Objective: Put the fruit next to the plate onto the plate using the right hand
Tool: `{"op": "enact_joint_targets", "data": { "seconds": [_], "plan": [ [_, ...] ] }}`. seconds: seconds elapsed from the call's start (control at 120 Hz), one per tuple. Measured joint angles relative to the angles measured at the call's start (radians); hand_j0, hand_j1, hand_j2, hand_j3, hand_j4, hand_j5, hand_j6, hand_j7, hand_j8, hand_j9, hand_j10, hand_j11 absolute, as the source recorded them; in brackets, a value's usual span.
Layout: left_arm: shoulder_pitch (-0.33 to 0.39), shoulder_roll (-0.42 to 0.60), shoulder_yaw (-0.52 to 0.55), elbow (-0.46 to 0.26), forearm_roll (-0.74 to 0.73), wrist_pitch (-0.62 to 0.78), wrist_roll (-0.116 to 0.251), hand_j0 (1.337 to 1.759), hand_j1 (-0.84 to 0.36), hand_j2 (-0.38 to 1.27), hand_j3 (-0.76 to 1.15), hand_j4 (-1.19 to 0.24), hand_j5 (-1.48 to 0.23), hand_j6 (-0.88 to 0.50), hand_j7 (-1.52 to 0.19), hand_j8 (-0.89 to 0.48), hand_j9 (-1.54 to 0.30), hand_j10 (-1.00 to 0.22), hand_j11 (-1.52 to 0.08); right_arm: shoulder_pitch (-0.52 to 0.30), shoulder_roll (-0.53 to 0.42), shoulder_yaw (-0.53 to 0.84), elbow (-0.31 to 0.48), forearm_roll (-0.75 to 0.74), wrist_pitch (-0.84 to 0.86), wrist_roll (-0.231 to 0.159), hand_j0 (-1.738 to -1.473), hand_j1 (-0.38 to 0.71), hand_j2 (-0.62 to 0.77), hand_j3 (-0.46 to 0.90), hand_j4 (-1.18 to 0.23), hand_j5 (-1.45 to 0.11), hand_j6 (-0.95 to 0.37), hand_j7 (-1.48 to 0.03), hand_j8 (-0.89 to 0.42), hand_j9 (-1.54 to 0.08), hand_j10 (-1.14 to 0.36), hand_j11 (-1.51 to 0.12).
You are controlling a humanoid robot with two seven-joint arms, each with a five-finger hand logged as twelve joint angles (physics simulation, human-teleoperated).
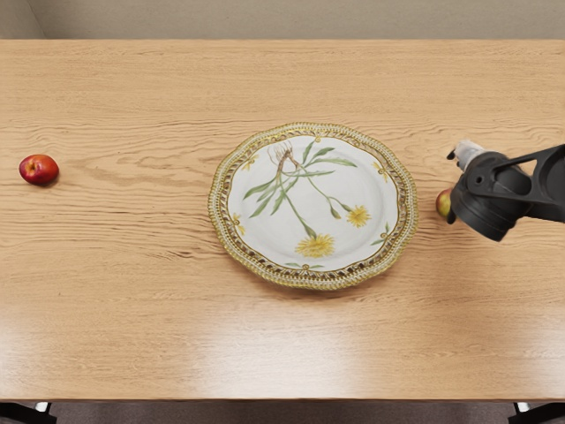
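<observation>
A white plate (313,205) with a gold lattice rim and painted yellow flowers lies at the table's middle. Just right of it a small red-yellow fruit (443,203) shows only as a sliver, the rest hidden behind my right hand (481,190). That hand comes in from the right edge and sits over the fruit; its black wrist blocks the fingers, so I cannot see if it touches or holds the fruit. A second red fruit (39,169) rests far off at the left edge of the table.
The wooden table (132,300) stretches wide around the plate. Its front edge runs along the bottom of the view, with dark table legs (22,412) at the corners.
</observation>
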Motion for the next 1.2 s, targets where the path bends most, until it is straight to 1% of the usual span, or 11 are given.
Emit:
{"op": "enact_joint_targets", "data": {
  "seconds": [0.325,0.792,0.842,0.875,0.892,0.917,0.958,0.983,1.017,1.092,1.2],
  "plan": [
    [0.0,0.0,0.0,0.0,0.0,0.0,0.0,1.658,0.34,0.0,0.0,-0.01,-0.01,-0.01,-0.01,-0.01,-0.01,-0.01,-0.01,-0.103,0.034,0.054,-0.089,-0.042,0.004,0.0,-1.658,-0.06,-0.05,0.0,-0.24,-0.31,-0.24,-0.31,-0.24,-0.31,-0.24,-0.31],
    [-0.001,0.0,0.0,0.0,0.0,0.0,0.0,1.658,0.34,0.0,0.0,-0.01,-0.01,-0.01,-0.01,-0.01,-0.01,-0.01,-0.01,-0.12,0.039,0.067,-0.111,-0.046,0.004,0.0,-1.658,0.04,-0.06,0.0,-0.33,-0.42,-0.33,-0.42,-0.33,-0.42,-0.33,-0.42],
    [-0.001,0.0,0.0,0.0,0.0,0.0,0.0,1.658,0.34,0.0,0.0,-0.01,-0.01,-0.01,-0.01,-0.01,-0.01,-0.01,-0.01,-0.126,0.038,0.076,-0.112,-0.046,0.003,0.0,-1.658,0.1,-0.07,0.0,-0.37,-0.48,-0.37,-0.48,-0.37,-0.48,-0.37,-0.48],
    [-0.001,0.0,0.0,0.0,0.0,0.0,0.0,1.658,0.34,0.0,0.0,-0.01,-0.01,-0.01,-0.01,-0.01,-0.01,-0.01,-0.01,-0.153,0.034,0.118,-0.119,-0.045,0.004,0.0,-1.658,0.18,-0.09,0.0,-0.44,-0.58,-0.44,-0.58,-0.44,-0.58,-0.44,-0.58],
    [-0.001,0.0,0.0,0.0,0.0,0.0,0.0,1.658,0.34,0.0,0.0,-0.01,-0.01,-0.01,-0.01,-0.01,-0.01,-0.01,-0.01,-0.169,0.032,0.141,-0.124,-0.047,0.006,0.0,-1.658,0.22,-0.09,0.0,-0.48,-0.61,-0.48,-0.62,-0.42,-0.62,-0.45,-0.62],
    [0.0,0.0,0.0,0.0,0.0,0.0,0.0,1.658,0.34,0.0,0.0,-0.01,-0.01,-0.01,-0.01,-0.01,-0.01,-0.01,-0.01,-0.187,0.028,0.17,-0.129,-0.05,0.008,-0.001,-1.657,0.27,-0.09,0.0,-0.54,-0.66,-0.51,-0.68,-0.36,-0.7,-0.44,-0.68],
    [0.0,0.0,0.0,0.0,0.0,0.0,0.0,1.658,0.34,0.0,0.0,-0.01,-0.01,-0.01,-0.01,-0.01,-0.01,-0.01,-0.01,-0.21,0.022,0.205,-0.135,-0.054,0.008,-0.005,-1.652,0.32,-0.09,0.0,-0.63,-0.71,-0.48,-0.76,-0.18,-0.92,-0.37,-0.78],
    [0.0,0.0,0.0,0.0,0.0,0.0,0.0,1.658,0.34,0.0,0.0,-0.01,-0.01,-0.01,-0.01,-0.01,-0.01,-0.01,-0.01,-0.22,0.016,0.226,-0.138,-0.055,0.01,-0.006,-1.65,0.33,-0.06,0.0,-0.67,-0.74,-0.46,-0.81,-0.15,-1.01,-0.31,-0.87],
    [0.0,0.0,0.0,0.0,0.0,0.0,0.0,1.658,0.34,0.0,0.0,-0.01,-0.01,-0.01,-0.01,-0.01,-0.01,-0.01,-0.01,-0.232,0.002,0.264,-0.141,-0.052,0.022,-0.007,-1.649,0.35,-0.02,0.0,-0.71,-0.79,-0.45,-0.86,-0.17,-1.04,-0.29,-0.91],
    [0.0,0.0,0.0,0.0,0.0,0.0,0.0,1.658,0.34,0.0,0.0,-0.01,-0.01,-0.01,-0.01,-0.01,-0.01,-0.01,-0.01,-0.271,-0.079,0.395,-0.144,-0.05,0.091,-0.005,-1.646,0.34,0.07,0.0,-0.76,-0.9,-0.52,-0.94,-0.24,-1.08,-0.36,-0.99],
    [-0.001,0.0,0.0,0.0,0.0,0.0,0.0,1.658,0.34,0.0,0.0,-0.01,-0.01,-0.01,-0.01,-0.01,-0.01,-0.01,-0.01,-0.388,-0.237,0.712,-0.163,-0.041,0.326,-0.003,-1.643,0.31,0.09,0.0,-0.81,-1.0,-0.6,-1.02,-0.3,-1.11,-0.38,-1.06]
  ]
}}
